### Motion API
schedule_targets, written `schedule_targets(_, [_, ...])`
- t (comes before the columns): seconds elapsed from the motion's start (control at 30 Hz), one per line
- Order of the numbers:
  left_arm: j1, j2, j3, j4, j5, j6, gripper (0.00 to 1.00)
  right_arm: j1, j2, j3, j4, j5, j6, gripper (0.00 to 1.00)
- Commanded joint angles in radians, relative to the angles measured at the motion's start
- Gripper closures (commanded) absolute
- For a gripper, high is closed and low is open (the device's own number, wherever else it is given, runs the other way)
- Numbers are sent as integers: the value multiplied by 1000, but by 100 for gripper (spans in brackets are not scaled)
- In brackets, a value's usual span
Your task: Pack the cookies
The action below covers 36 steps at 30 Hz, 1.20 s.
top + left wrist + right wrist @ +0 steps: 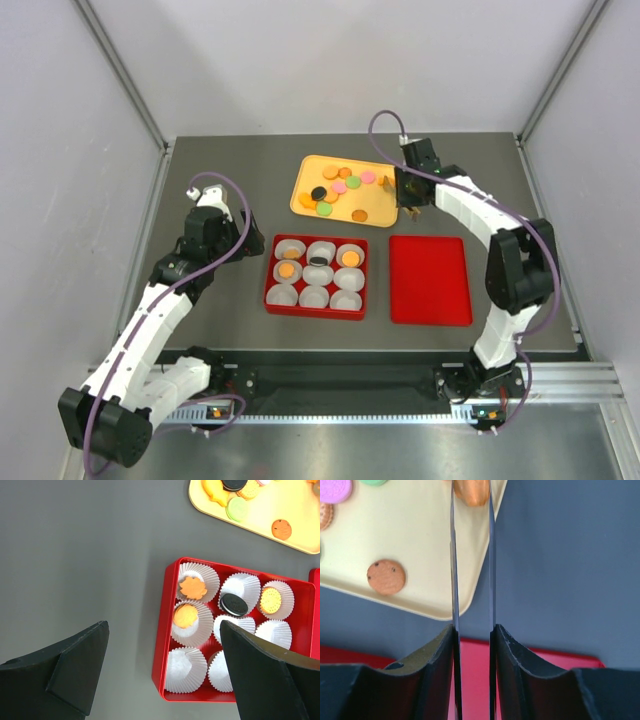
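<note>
Several cookies (338, 187), orange, pink, green and black, lie on a yellow tray (305, 165) at the back. A red box (272, 272) holds nine white paper cups; an orange leaf cookie (193, 587), an orange round one (185, 615), a black one (233, 604) and a tan one (270, 600) sit in cups. My right gripper (410, 207) is over the tray's right edge, shut on an orange cookie (471, 490) between its fingertips. My left gripper (165, 680) is wide open and empty, just left of the box's far-left corner.
A flat red lid (430, 280) lies to the right of the box, below the right gripper. Grey walls enclose the table on three sides. A brown speckled cookie (386, 577) lies near the tray's corner.
</note>
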Motion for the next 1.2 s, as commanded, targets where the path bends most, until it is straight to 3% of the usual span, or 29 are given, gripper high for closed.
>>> schedule_targets(0.0, [4,-9,-4,46,11,6,3,-11,-121,-31,23,-11,19,68])
schedule_targets(0.33, [4,-19,-6,46,12,6,3,-10,-244,-75,-3,-63,22,69])
schedule_targets(0.67, [6,-24,-7,45,9,5,3,79,-494,-181,-63,-118,16,68])
schedule_targets(0.97, [7,-26,-7,45,14,5,3,338,-642,-299,-118,-103,97,68])
schedule_targets(1.17, [7,-24,-7,45,18,5,3,550,-616,-342,-118,-43,179,68])
